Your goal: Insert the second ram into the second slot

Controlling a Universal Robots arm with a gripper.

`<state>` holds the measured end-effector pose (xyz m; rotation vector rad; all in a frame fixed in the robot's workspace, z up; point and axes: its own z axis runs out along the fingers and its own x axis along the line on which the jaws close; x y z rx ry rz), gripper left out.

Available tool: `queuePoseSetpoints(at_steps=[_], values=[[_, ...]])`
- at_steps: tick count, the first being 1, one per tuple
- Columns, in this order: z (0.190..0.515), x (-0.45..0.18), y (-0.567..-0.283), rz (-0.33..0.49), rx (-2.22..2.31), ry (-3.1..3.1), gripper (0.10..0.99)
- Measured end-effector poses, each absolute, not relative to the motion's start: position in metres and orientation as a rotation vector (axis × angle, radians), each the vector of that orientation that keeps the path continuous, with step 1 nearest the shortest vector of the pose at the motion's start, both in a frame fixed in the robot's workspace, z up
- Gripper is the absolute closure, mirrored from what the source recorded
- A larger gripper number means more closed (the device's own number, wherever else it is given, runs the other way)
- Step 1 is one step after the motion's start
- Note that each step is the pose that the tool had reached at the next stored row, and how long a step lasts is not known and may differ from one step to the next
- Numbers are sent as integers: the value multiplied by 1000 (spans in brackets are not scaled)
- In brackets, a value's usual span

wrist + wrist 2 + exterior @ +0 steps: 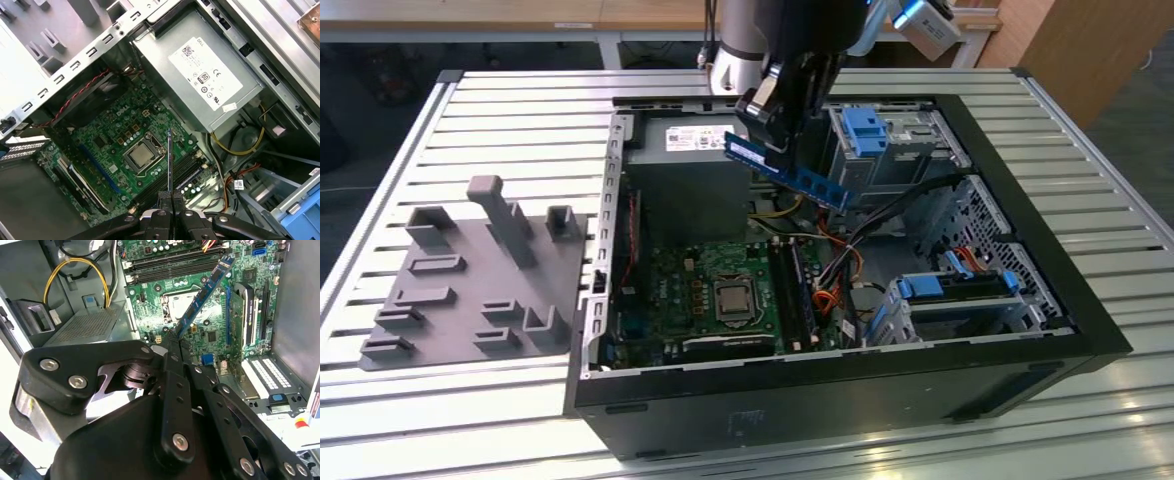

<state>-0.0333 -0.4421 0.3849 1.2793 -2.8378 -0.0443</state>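
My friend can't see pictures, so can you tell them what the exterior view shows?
A robot gripper holds the second ram, a thin blue stick, tilted in the air above the green motherboard inside an open black computer case. The case lies on a slatted metal table, with a grey holder tray on the exterior view's left.

White printed label (206, 75) on power supply (155, 55): logo, code patch, certification marks; fine print illegible. Motherboard (117, 125) silkscreen lettering too small to make out
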Motion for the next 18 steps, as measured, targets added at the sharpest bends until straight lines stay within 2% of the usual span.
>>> queuePoseSetpoints(at_steps=[18], values=[[385, -33, -442, -45, 1217, -2866, 961]])
